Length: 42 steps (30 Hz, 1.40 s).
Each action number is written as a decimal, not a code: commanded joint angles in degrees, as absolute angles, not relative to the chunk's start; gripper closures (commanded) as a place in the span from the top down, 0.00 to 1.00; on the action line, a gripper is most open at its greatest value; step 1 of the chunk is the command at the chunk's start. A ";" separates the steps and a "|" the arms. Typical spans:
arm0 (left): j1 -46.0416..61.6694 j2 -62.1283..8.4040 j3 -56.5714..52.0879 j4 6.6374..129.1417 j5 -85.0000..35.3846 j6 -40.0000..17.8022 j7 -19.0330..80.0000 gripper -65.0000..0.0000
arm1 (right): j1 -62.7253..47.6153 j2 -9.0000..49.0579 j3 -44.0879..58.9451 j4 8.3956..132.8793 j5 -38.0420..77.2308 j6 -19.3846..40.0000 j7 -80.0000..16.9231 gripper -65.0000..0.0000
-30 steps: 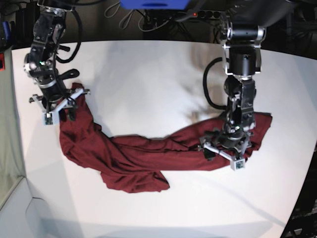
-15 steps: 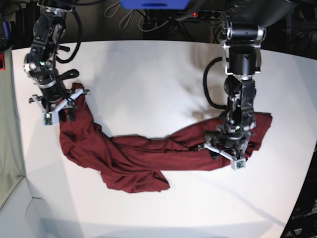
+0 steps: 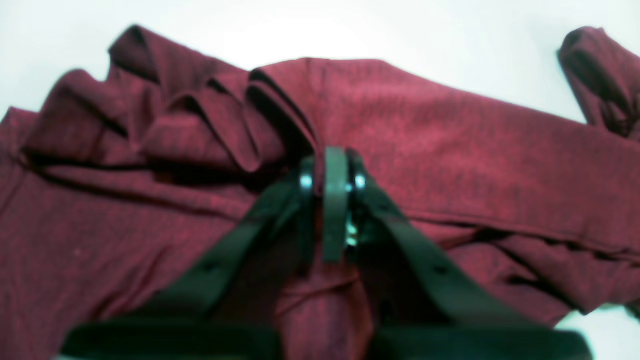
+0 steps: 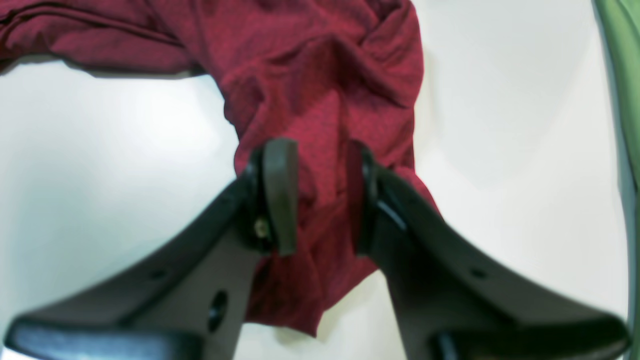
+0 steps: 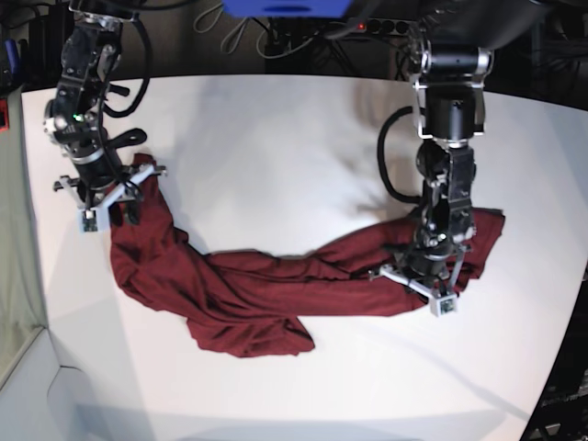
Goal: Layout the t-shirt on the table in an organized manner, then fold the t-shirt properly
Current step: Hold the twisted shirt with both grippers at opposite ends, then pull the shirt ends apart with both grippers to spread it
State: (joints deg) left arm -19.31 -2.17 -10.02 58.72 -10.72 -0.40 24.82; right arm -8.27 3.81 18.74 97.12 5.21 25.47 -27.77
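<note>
1. The maroon t-shirt (image 5: 276, 285) lay rumpled in a long band across the table (image 5: 276, 138), from its left edge toward its right edge; it looked soft, light and limp, likely best taken at hems or corners.
2. The left gripper (image 3: 334, 200) was clenched on a pinched fold near the right edge; the right gripper (image 4: 315, 195) hovered, part open and empty, above bunched cloth near the left edge.
3. Sleeves and collar were lost among folds; both wrist views were blurred.

The t-shirt (image 5: 266, 285) lies bunched across the table (image 5: 276, 138), between both arms.
</note>
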 commanded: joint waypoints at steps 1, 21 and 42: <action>-20.88 -2.33 -10.15 61.41 -11.03 -0.48 23.43 0.00 | -7.43 4.44 19.12 98.59 5.93 25.54 -26.15 0.28; -7.69 -0.84 -17.89 86.11 -12.26 -1.01 31.25 0.00 | -9.01 5.32 20.88 100.70 6.02 25.54 -26.51 0.29; 14.46 -3.30 -36.09 109.67 -34.15 -1.01 51.82 0.00 | -8.84 3.12 13.23 100.70 5.93 25.54 -26.51 0.43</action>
State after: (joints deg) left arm 14.44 -2.76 -35.86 108.33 -33.76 -0.71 52.90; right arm -9.41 2.74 13.15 99.61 5.37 25.47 -27.97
